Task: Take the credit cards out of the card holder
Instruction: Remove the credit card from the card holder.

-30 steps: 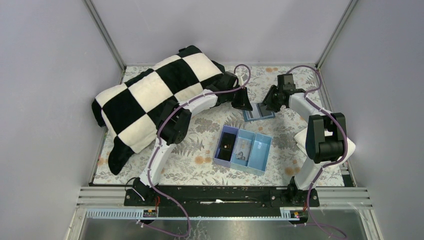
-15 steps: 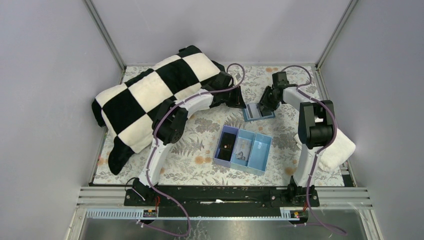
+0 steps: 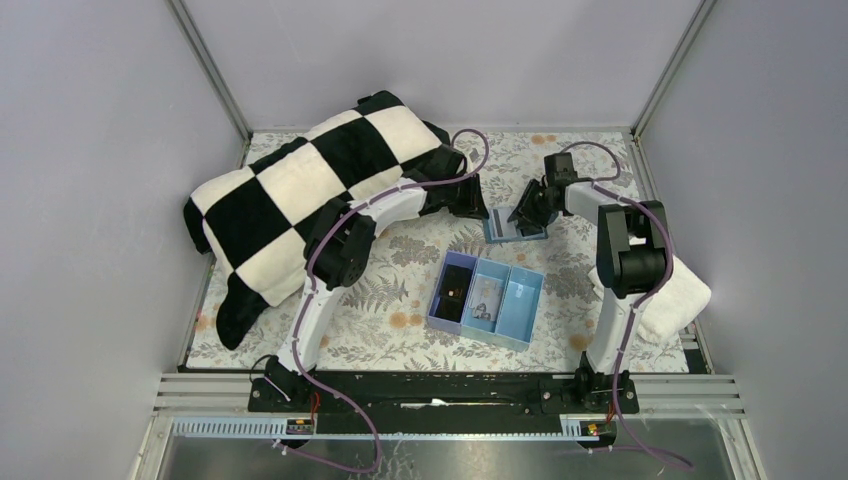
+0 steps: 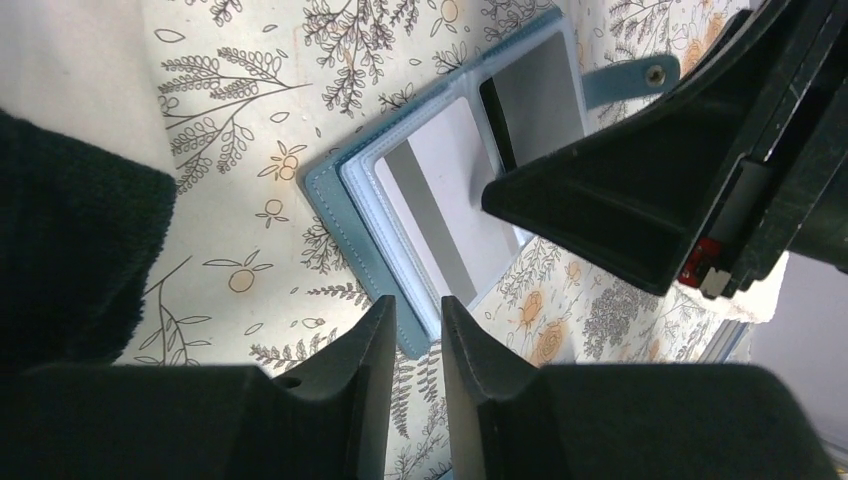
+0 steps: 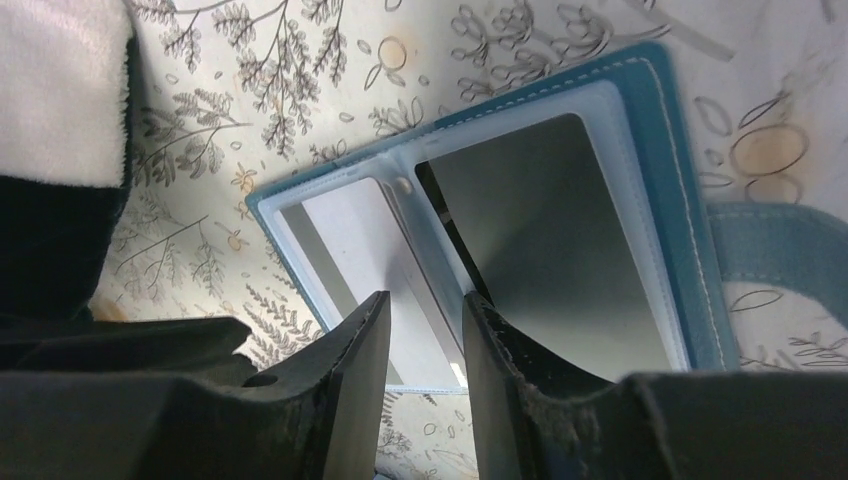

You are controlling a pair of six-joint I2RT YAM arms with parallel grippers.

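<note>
Grey walls on three sides, seen from above, round a table [image 3: 400, 275] under floral cloth. Heaped at far left, a black-and-white checked blanket [image 3: 300, 190]; at the right edge, a white towel [image 3: 672, 290]. Near the middle, a light-blue three-compartment tray [image 3: 527, 300]. Just beyond it, open and flat on the cloth, the card holder [image 3: 505, 232]. At its left edge the left gripper [image 3: 487, 212], over its right half the right gripper [image 3: 522, 214], both arms reaching in low from either side.

From the left wrist: card holder spread wide, blue outer edge round clear pockets. Lodged inside those pockets, the credit cards [image 4: 445, 185], a pale grey one with a darker stripe in the nearer pocket and a darker-looking one in the farther. Sticking out from the far end, a blue strap [image 4: 625, 78] with a snap stud. Left gripper's jaws parted by only a narrow slit, the holder's near corner showing in that slit, nothing clamped between them. Cannot tell whether the tips touch the holder. Over the holder's far side, the right gripper's black body, its tip close to the fold.

From the right wrist: open holder filling the view, both cards seated in their pockets. Right gripper's jaws likewise a slim gap apart, grasping nothing, poised over the clear strip between the two pockets. Contact with that strip not to be told. Along the left edge, a piece of the checked blanket.
</note>
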